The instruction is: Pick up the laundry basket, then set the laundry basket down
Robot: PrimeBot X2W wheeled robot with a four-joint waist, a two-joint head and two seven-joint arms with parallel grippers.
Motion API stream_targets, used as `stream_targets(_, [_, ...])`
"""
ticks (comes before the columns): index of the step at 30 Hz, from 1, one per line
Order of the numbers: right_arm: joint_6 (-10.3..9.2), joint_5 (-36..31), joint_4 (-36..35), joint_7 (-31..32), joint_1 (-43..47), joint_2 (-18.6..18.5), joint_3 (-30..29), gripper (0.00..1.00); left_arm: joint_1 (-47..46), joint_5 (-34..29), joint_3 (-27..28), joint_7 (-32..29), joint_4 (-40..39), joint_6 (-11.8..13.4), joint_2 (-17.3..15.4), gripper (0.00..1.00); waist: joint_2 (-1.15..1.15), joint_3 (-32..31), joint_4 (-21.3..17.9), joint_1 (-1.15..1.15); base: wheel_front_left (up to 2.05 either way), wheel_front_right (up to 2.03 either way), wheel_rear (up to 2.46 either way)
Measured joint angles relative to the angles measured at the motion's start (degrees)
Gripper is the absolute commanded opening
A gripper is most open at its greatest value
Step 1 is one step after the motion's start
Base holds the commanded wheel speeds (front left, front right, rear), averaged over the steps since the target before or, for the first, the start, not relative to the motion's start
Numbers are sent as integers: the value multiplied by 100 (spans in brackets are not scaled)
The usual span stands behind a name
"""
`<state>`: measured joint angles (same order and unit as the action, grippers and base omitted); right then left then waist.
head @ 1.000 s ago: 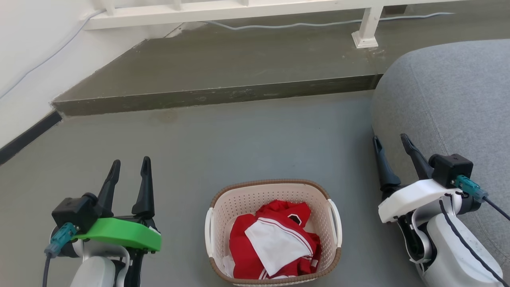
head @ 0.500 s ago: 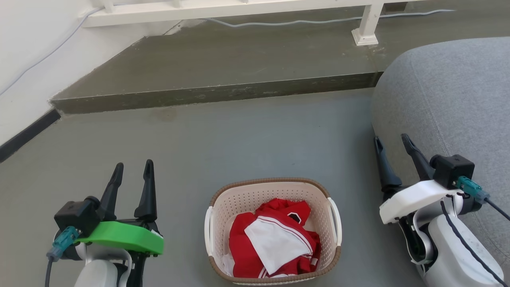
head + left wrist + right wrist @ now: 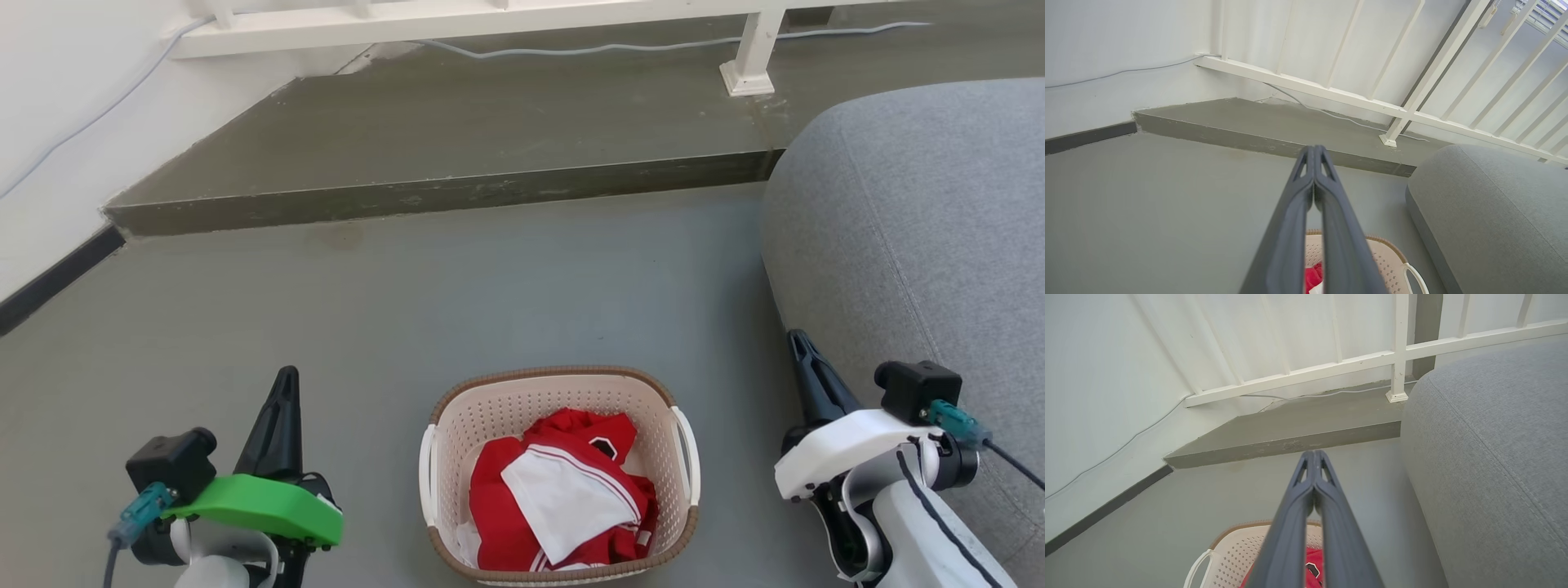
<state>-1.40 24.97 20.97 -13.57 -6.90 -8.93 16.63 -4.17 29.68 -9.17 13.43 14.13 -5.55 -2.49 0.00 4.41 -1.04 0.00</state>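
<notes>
Head view: the laundry basket (image 3: 490, 412) stands upright on the grey floor (image 3: 490, 286), low in the frame and between the two arms. It holds a crumpled red and white garment (image 3: 563, 490). A white handle sits on each short side. The left pincer (image 3: 286, 380) is well apart from the basket on its left side, fingers pressed together into one dark point, grasping nothing. The right pincer (image 3: 798, 339) is likewise clenched and empty, apart from the basket on its right side and just beside the edge of a grey upholstered seat (image 3: 914, 229). Beyond the basket a raised concrete step (image 3: 457, 131) runs across the frame, with a white railing (image 3: 457, 20) and a pale cable (image 3: 571, 51) along its far side.

Left wrist view: the left pincer (image 3: 1314, 150) shows both fingers touching along their length, nothing between them. The basket's brown rim and perforated wall (image 3: 1384, 257) appear low in the frame, partly behind the fingers, with one handle (image 3: 1414, 277) and a patch of red cloth visible. The pincer is not touching the basket.

Right wrist view: the right pincer (image 3: 1313, 454) is clenched in the same way, empty. The basket (image 3: 1237, 547) lies low in the frame behind the fingers, one white handle (image 3: 1198, 563) to the left, red cloth inside. The grey seat (image 3: 1494, 457) fills the right side.
</notes>
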Motion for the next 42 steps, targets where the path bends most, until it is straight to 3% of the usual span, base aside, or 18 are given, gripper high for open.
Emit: stream_targets(42, [345,2929,-177,864,35,289,-1024,0,-1,2717,563,-869,60,-47,9,0,0,-188,47,0,0,0,0])
